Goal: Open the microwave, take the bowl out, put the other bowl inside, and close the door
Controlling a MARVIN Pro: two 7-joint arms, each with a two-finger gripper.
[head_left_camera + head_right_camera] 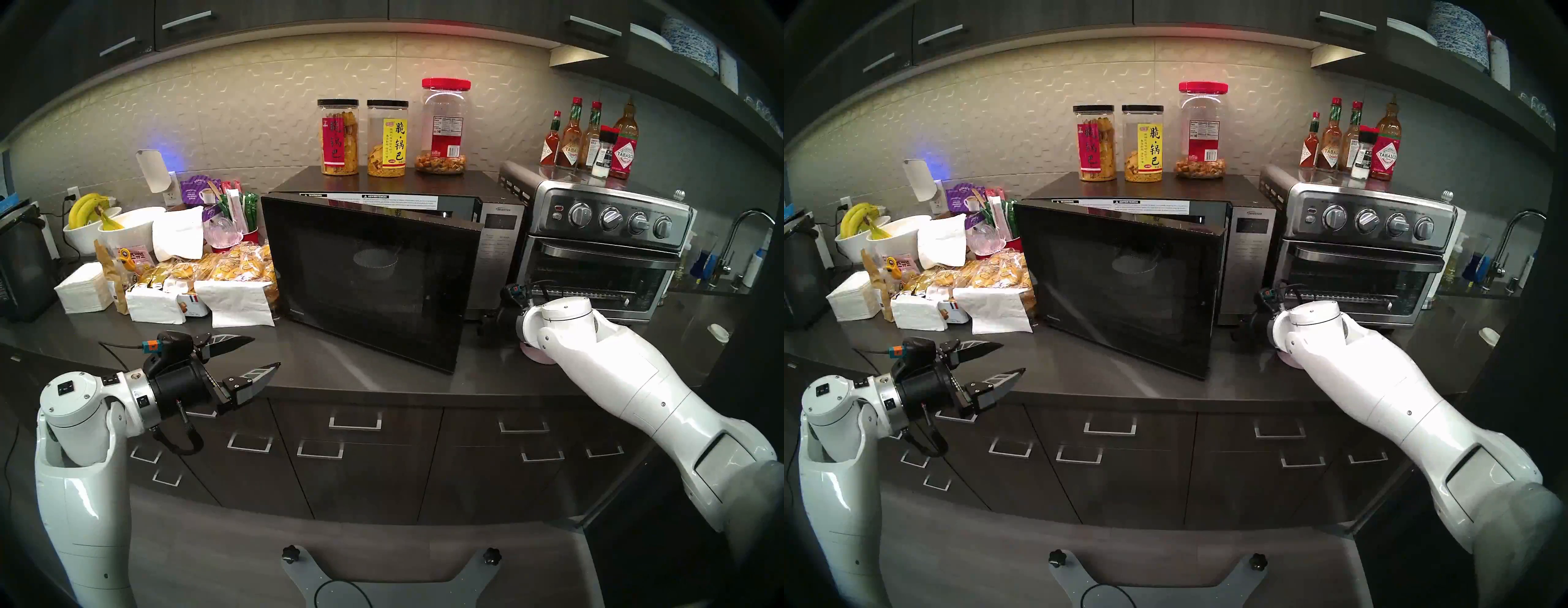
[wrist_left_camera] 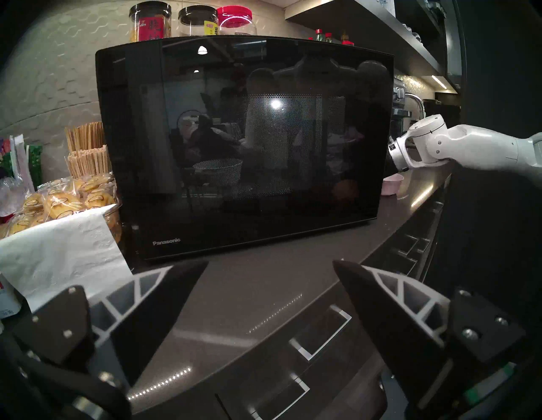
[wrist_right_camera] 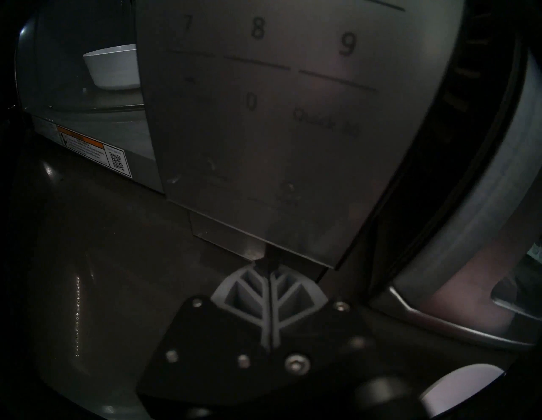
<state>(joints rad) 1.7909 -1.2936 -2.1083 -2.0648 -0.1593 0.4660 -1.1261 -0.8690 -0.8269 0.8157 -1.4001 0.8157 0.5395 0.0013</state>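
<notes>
Black glass is swinging clear at the centre of the head view: the door [image 1: 373,276] of the microwave [image 1: 496,254] is standing ajar, hinged at its left edge, so the opening step looks partly done. The right gripper [image 3: 268,271], fingers pressed together and holding nothing, is sitting at the bottom edge of the control strip in the middle of its wrist view. The left gripper [image 1: 254,356], lower left, is hanging spread wide and empty over the countertop [image 1: 382,382]. The bowl [image 3: 113,66] is resting inside the cavity, upper left of the right wrist view. The other bowl [image 2: 391,183] is waiting on the counter at the right, under the right arm. Next, the door probably needs swinging wider before a reach inside. Dark glossy counter, tiled wall, the toaster oven [image 1: 602,254] at right.
</notes>
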